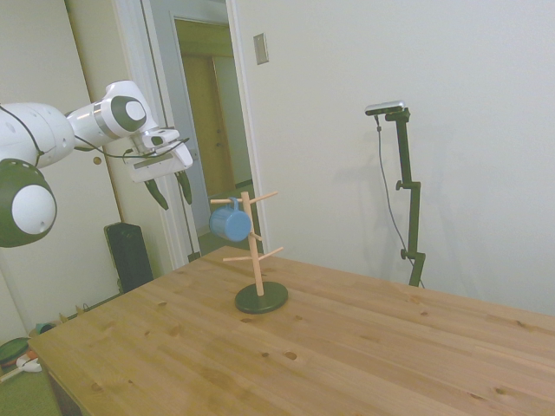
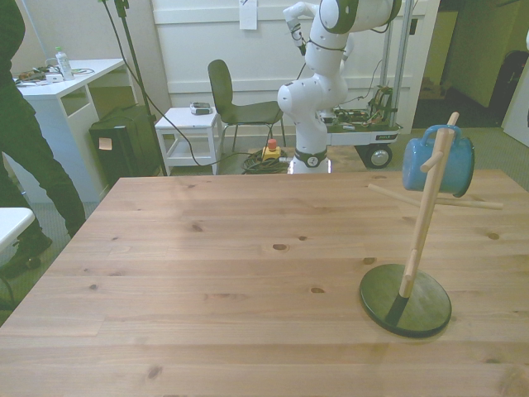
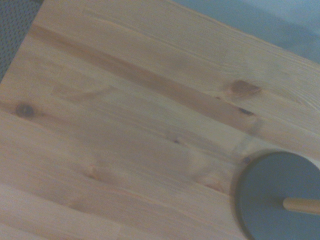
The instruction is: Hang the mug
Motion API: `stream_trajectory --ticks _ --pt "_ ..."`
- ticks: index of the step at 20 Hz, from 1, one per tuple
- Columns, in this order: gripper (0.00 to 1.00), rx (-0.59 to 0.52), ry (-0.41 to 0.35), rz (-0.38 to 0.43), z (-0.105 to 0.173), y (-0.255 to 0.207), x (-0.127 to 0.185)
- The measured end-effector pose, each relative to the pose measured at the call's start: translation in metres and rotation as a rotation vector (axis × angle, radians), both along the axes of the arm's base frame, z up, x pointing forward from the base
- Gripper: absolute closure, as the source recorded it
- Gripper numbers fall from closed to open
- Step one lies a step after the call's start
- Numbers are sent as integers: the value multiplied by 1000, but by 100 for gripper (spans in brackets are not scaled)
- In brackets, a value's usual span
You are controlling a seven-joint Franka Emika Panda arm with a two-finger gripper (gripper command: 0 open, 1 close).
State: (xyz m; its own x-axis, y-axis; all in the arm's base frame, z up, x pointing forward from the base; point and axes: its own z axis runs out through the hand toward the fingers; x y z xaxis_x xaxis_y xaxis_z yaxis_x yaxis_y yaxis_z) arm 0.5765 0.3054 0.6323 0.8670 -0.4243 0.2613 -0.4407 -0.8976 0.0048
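From the side, the mug (image 1: pixel 230 223) hung on an upper peg of the wooden rack (image 1: pixel 254 250), tipped on its side with the opening turned away from the post. The rack stood on its round dark base (image 1: pixel 261 298) near the far edge of the wooden table (image 1: pixel 347 355). And the gripper (image 1: pixel 172 192) sat up in the air, apart from the mug and toward the side view's left of it, its two dark fingers (image 1: pixel 158 194) spread with an empty gap between them, holding nothing.

Over to the front view: the mug (image 2: pixel 438 160) showed at the front view's right, up at the top of the leaning post of the rack (image 2: pixel 423 217), hooked on a peg, well above the tabletop. The base (image 2: pixel 405 299) rested flat on the table (image 2: pixel 207 273). The gripper was out of this picture. A person's dark trouser leg (image 2: pixel 29 157) stood at the front view's left, beside the table. A chair (image 2: pixel 240 106) stood behind the table.

At the wrist, just blurred table planks (image 3: pixel 125 125) and part of the dark base (image 3: pixel 277 195), with a bit of pale peg (image 3: pixel 302 205) over it. No mug seen here.
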Motion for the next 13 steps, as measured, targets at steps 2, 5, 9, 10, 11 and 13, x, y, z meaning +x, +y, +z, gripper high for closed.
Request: stream_trajectory --ticks 2,5,9,10,11,13 --pt "0 -13 -1 -3 -3 3 -18" --pt "0 -24 -5 -25 -17 -3 -36" --pt "0 -24 -12 -81 -53 -28 -47" --pt "0 -21 -17 -94 -61 -37 -50" --pt "0 -17 -22 -105 -68 -46 -54" --pt "0 -1 -30 -127 -78 -66 -63"
